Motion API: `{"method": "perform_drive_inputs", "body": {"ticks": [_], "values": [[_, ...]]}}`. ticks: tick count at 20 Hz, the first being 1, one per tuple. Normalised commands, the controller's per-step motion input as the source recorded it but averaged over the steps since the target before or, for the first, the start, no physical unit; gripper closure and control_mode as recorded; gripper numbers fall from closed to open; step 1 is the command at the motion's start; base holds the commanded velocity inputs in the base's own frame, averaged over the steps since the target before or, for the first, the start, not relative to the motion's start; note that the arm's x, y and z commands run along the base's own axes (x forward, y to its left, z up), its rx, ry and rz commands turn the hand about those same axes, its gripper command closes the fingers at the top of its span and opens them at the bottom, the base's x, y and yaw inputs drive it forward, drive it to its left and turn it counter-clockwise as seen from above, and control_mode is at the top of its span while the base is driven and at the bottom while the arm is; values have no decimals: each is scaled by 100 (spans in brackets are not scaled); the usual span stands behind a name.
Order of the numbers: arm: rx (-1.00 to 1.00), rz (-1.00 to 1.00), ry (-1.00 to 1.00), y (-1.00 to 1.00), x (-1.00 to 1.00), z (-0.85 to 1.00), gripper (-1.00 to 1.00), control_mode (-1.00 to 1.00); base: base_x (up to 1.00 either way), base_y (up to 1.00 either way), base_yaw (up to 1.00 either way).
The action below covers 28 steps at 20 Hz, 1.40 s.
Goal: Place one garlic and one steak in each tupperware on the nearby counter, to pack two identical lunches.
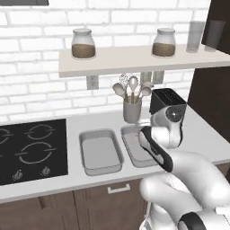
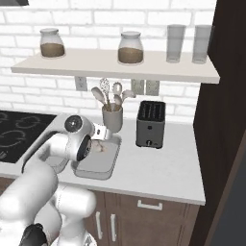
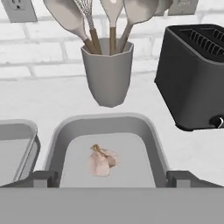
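Right now the gripper (image 3: 112,178) is hanging just above the right-hand tray (image 3: 148,131), and its two dark fingertips (image 3: 43,178) are standing wide apart at the bottom of the hand view, clamping nothing. Between them, on the tray floor, a whitish-pink garlic (image 3: 102,160) is lying loose, touching neither finger. In the right base view the same garlic (image 2: 98,146) is showing as a pale lump just past the robot's wrist, inside that tray (image 2: 103,166).

A second, matching grey tray (image 1: 100,152) is sitting just beside the first on its left, with nothing visible in it; its corner (image 3: 26,144) is peeking in at the left of the hand view. Both trays are resting on the pale counter (image 1: 202,139), between the black hob (image 1: 31,148) and the black toaster (image 2: 150,124). In the left base view the arm is covering much of the right tray (image 1: 130,146).

Behind the trays a grey utensil holder (image 3: 108,72) is standing upright, with wooden spoons and a whisk poking out of it. Above, a shelf (image 2: 115,67) is carrying two jars (image 2: 130,48) with brown contents and two glasses (image 2: 175,43).
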Motion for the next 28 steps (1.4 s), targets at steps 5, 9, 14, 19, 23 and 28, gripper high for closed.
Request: {"method": "perform_drive_inputs", "body": {"ticks": [5, 9, 14, 19, 23, 28], "values": [[0, -2, 16, 0, -100, 44, -100, -100, 0, 0, 0], [0, 1, 1, 1, -100, 16, -100, -100, 0, 0, 0], [-1, 13, 0, 24, -100, 2, -100, -100, 0, 0, 0], [-3, 9, 0, 25, -80, -14, -100, 100, -20, 5, 2], [0, 0, 0, 0, 0, 0, -100, 100, -100, 7, 2], [0, 0, 0, 0, 0, 0, -100, 100, -100, -58, -14]]}}
